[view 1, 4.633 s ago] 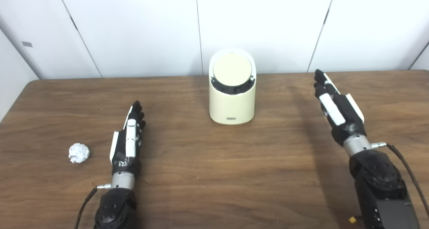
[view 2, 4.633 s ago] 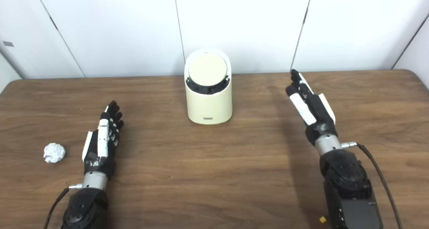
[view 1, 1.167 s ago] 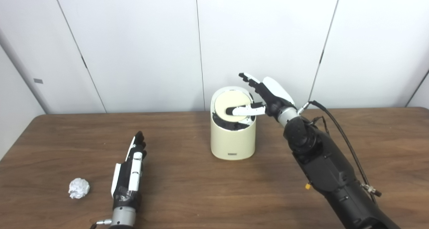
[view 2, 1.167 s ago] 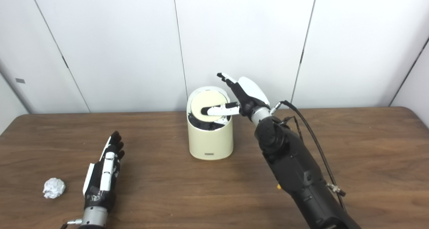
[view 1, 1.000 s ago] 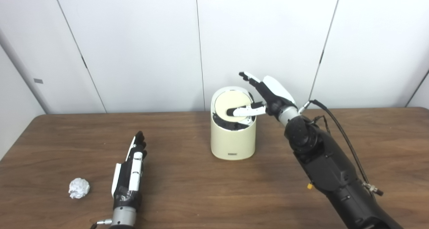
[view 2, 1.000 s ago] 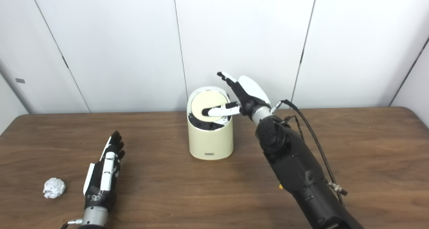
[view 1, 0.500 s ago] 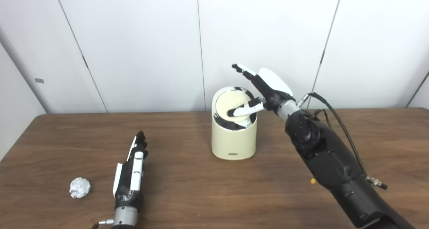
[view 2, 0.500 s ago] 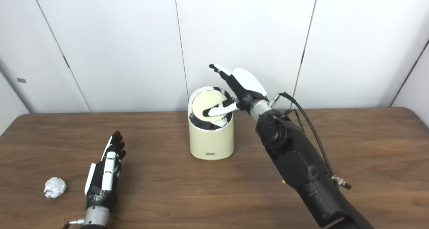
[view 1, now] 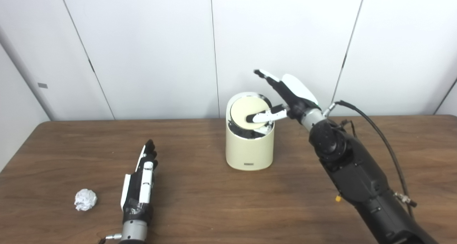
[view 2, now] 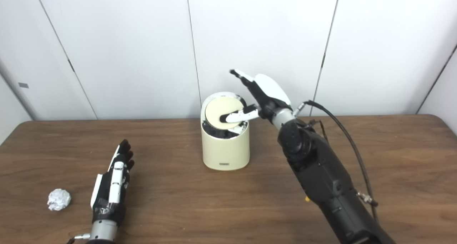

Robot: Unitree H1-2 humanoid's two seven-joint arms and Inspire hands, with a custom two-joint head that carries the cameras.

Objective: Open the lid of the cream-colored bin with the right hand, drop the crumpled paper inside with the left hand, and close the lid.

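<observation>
The cream-colored bin (view 1: 249, 149) stands at the middle back of the brown table (view 1: 221, 208). Its round lid (view 1: 244, 112) sits tilted toward me over a dark rim. My right hand (view 1: 285, 96) hovers at the bin's upper right, open, with its thumb lying across the lid's right part and the fingers stretched up and left above the bin. The crumpled paper (view 1: 85, 199) lies on the table at the front left. My left hand (view 1: 140, 183) rests open, on its edge, on the table just right of the paper, apart from it.
White wall panels (view 1: 142, 47) rise right behind the table's back edge, close to the bin. A black cable (view 1: 378, 133) loops off my right forearm over the table's right side.
Since half a second ago my right hand has shifted slightly right and its thumb has levelled on the lid. The lid looks a little flatter. Left hand and paper are unmoved.
</observation>
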